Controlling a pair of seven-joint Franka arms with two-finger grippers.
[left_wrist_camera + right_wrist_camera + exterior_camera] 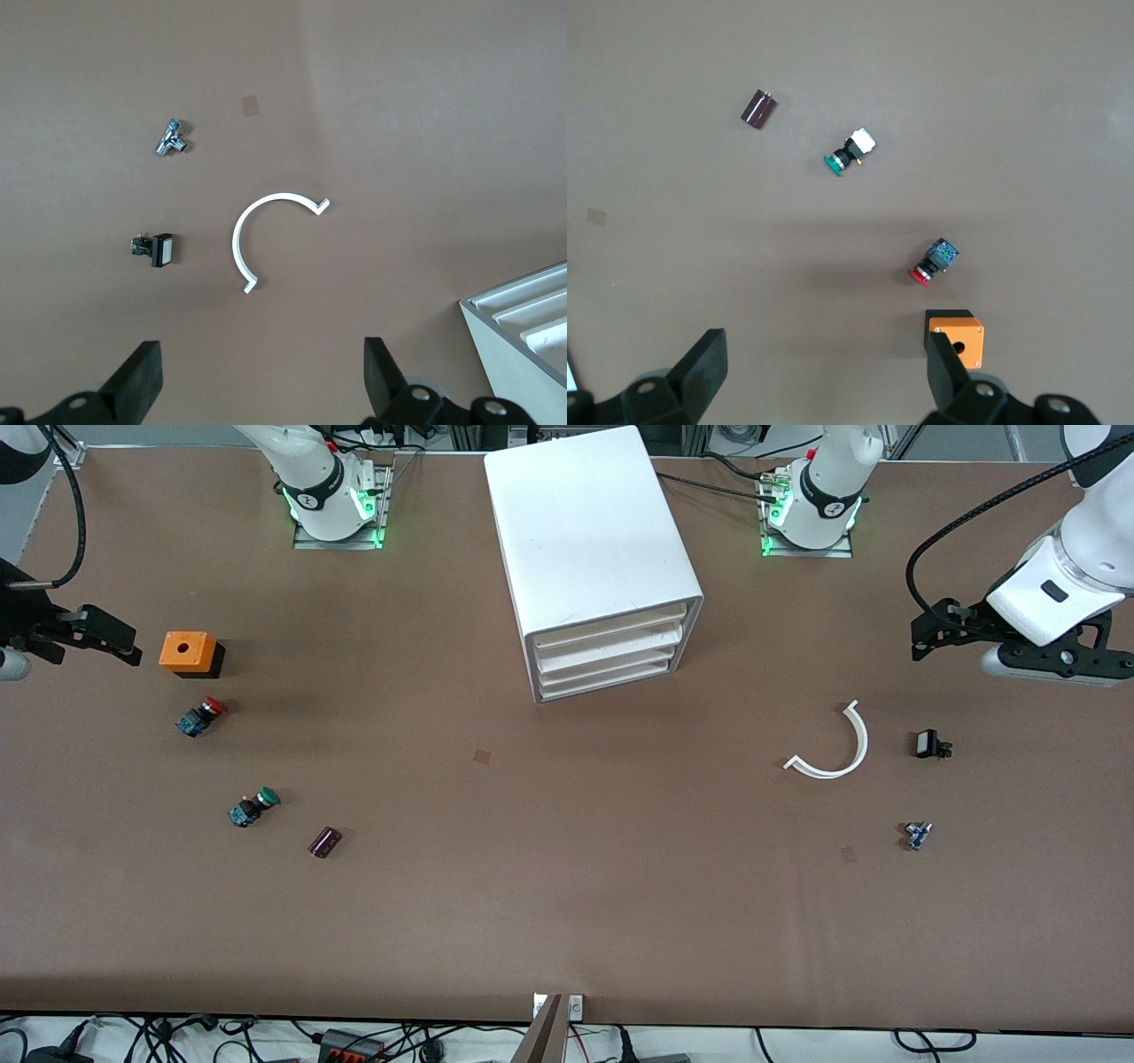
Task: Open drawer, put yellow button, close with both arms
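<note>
The white cabinet stands at the table's middle with all its drawers shut; the uppermost drawer shows only its front. A corner of the cabinet shows in the left wrist view. The yellow button is in view. My left gripper hangs open and empty over the table at the left arm's end. My right gripper hangs open and empty at the right arm's end, beside the yellow button that also shows in the right wrist view, close to that gripper.
Near the yellow button lie a red-capped switch, a green-capped switch and a dark cylinder. Toward the left arm's end lie a white arc-shaped piece, a small black part and a small metal part.
</note>
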